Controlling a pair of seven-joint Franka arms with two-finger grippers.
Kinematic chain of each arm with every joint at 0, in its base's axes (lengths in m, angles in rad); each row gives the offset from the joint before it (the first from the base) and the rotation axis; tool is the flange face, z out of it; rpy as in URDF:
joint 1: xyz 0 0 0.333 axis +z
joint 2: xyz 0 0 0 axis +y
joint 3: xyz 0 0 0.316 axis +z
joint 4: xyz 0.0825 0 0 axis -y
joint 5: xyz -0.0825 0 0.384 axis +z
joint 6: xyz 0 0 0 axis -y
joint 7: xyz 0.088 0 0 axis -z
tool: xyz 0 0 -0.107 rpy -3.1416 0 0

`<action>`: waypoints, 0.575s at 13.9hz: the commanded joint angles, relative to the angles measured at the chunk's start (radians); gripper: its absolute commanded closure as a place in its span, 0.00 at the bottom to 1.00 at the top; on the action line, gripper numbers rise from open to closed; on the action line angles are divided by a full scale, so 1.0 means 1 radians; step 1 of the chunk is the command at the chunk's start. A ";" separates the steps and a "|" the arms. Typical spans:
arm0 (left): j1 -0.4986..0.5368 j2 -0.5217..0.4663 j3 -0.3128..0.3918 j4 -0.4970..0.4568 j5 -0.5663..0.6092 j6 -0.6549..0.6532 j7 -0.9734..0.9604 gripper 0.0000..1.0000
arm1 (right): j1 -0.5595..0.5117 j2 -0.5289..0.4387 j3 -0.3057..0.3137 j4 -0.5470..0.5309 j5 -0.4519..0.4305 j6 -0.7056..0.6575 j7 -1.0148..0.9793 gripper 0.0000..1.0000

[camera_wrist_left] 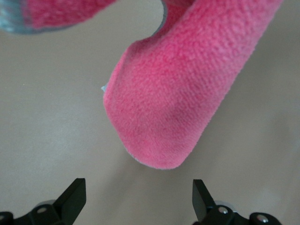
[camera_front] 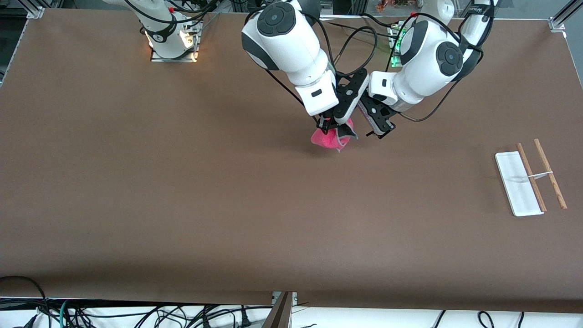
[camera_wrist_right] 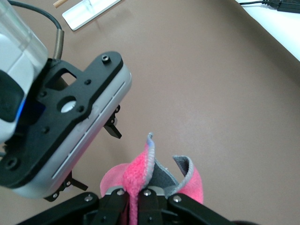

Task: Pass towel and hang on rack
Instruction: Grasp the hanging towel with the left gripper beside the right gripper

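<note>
The pink-red towel [camera_front: 325,139] hangs bunched over the middle of the table, pinched by its grey-edged fold in my right gripper [camera_front: 325,124], which is shut on it. In the right wrist view the towel [camera_wrist_right: 136,171] rises out of the shut right gripper [camera_wrist_right: 136,194]. My left gripper [camera_front: 380,133] hovers beside the towel, toward the left arm's end, open. In the left wrist view the towel [camera_wrist_left: 178,93] hangs just ahead of the left gripper [camera_wrist_left: 138,197], with nothing between its fingers [camera_wrist_left: 75,194]. The rack [camera_front: 519,184] lies at the left arm's end of the table.
The rack's two wooden rods [camera_front: 550,173] lie beside its white base, joined by a thin white crosspiece [camera_front: 542,174]. The rack [camera_wrist_right: 89,11] also shows in the right wrist view. Bare brown tabletop [camera_front: 182,182] spreads around both grippers. Cables hang below the table's near edge.
</note>
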 commanded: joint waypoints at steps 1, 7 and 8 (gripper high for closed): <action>0.005 0.016 -0.016 -0.007 -0.035 0.029 0.075 0.00 | 0.004 0.005 -0.003 0.014 -0.015 0.006 -0.007 1.00; 0.005 0.025 -0.033 -0.003 -0.102 0.045 0.072 0.00 | 0.004 0.005 -0.003 0.014 -0.029 0.006 -0.008 1.00; 0.005 0.025 -0.034 -0.003 -0.104 0.047 0.072 0.00 | 0.004 0.005 -0.003 0.014 -0.030 0.006 -0.008 1.00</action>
